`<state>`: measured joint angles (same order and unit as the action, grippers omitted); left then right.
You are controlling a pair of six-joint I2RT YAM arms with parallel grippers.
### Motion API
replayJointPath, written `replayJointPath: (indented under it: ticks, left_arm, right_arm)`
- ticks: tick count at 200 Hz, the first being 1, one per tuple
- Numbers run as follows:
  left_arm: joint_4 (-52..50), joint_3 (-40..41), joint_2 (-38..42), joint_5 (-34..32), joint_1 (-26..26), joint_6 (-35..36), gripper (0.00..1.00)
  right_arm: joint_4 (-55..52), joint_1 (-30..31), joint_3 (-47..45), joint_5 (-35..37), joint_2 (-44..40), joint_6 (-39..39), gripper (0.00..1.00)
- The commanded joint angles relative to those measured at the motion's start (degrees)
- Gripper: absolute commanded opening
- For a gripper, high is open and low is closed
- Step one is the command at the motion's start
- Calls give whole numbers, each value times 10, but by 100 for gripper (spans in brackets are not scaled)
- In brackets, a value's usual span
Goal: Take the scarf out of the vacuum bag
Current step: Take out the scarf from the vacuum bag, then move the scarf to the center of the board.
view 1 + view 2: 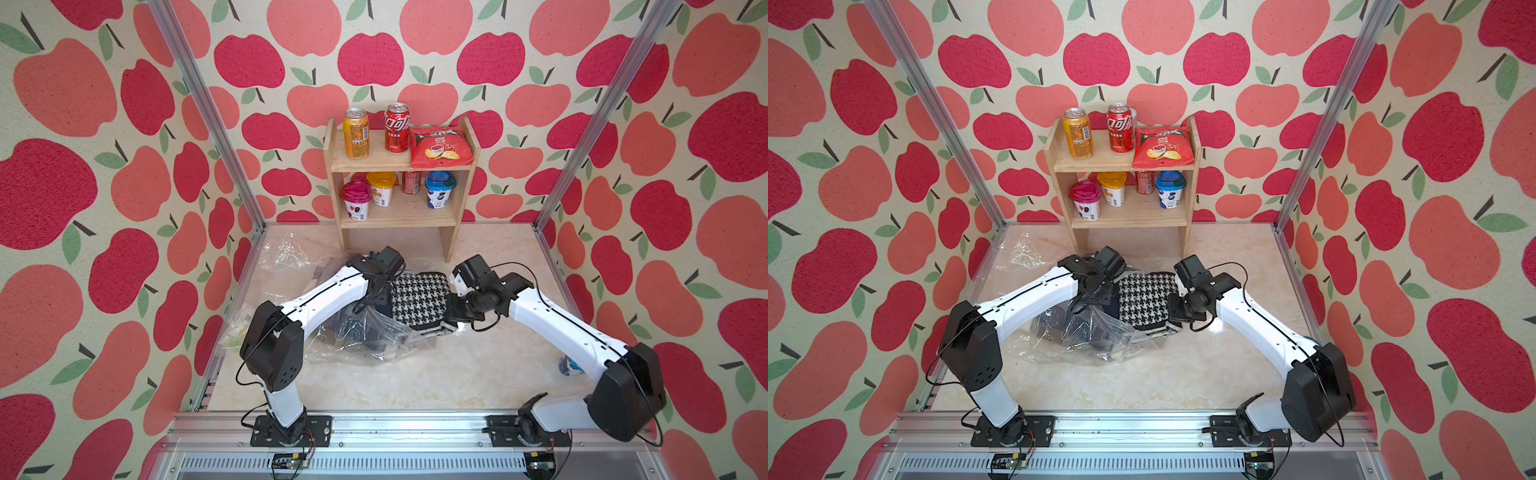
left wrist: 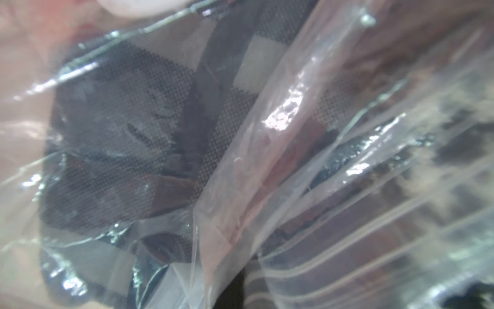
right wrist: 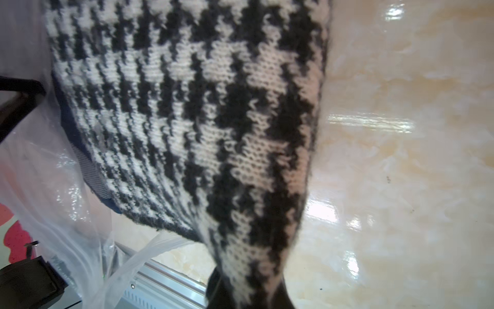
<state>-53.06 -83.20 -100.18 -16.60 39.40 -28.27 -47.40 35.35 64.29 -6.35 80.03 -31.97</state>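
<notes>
Both arms are in on the cloth. The right tool (image 1: 454,309) is closed hard on the near edge of the scarf (image 1: 419,297); the right wrist view shows the houndstooth knit gathering down into its jaws. The left tool (image 1: 376,301) is closed too, just across the scarf from the right one. In the left wrist view a fold of clear film runs down into its grip, so I read it as pinning the vacuum bag (image 1: 370,338).

Progress: about halfway, I'd say. The houndstooth part lies bare between the two tools, outside the plastic. On the left tool's side, dark cloth (image 2: 128,128) sits under the film, probably other clothing, not the scarf.

Around them: open surface (image 1: 457,374) behind the right tool, room to draw back. A wooden shelf (image 1: 399,166) of cans and cups stands beyond both tools. A smaller bag (image 1: 237,328) lies behind the left tool by that arm's elbow. The loose, crumpled film around the dark cloth looks like the likely snag.
</notes>
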Motion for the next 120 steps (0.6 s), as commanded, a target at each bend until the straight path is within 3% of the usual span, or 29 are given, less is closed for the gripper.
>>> replayJointPath:
  ticks: [1,61,120]
  left_arm:
    - [10,-14,-6,1,1,13,0]
    - [12,-42,-19,9,3,30,0]
    - [9,-66,-36,18,4,55,0]
  right_arm:
    - [-95,-24,10,62,-17,30,0]
    - [-137,-132,-1,61,-34,43,0]
    - [-150,-232,7,91,56,90,0]
